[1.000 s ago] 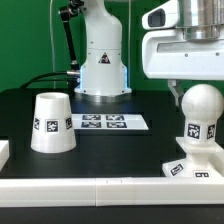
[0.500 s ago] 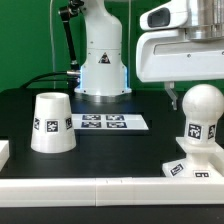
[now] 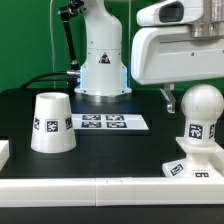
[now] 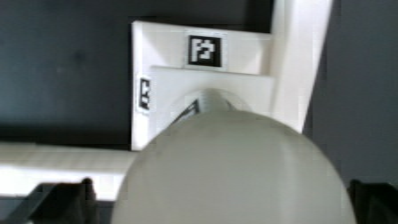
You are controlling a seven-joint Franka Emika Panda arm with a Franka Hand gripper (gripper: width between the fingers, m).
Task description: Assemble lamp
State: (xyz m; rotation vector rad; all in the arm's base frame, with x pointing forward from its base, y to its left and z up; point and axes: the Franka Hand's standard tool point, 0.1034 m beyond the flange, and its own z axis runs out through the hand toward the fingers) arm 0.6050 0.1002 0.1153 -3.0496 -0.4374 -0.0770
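The white ball bulb [image 3: 201, 112] stands upright on the stepped square base [image 3: 190, 168] at the exterior view's right. The cone shade [image 3: 51, 122] sits apart on the black table at the left, wide end down. My gripper [image 3: 192, 97] hangs over the bulb, open, with one finger [image 3: 168, 97] beside the bulb's upper left and a gap between them. The other finger is hidden. In the wrist view the bulb [image 4: 231, 170] fills the space between the dark fingertips [image 4: 71, 200] of my gripper [image 4: 217, 205], with the tagged base [image 4: 205, 75] beyond it.
The marker board [image 3: 103, 123] lies flat in the middle of the table, between the shade and the base. The robot's own pedestal [image 3: 100, 60] stands behind it. A white ledge [image 3: 100, 190] runs along the front edge.
My gripper has shifted a little toward the exterior view's left and looks larger in the frame. The bulb, base and shade have not moved.
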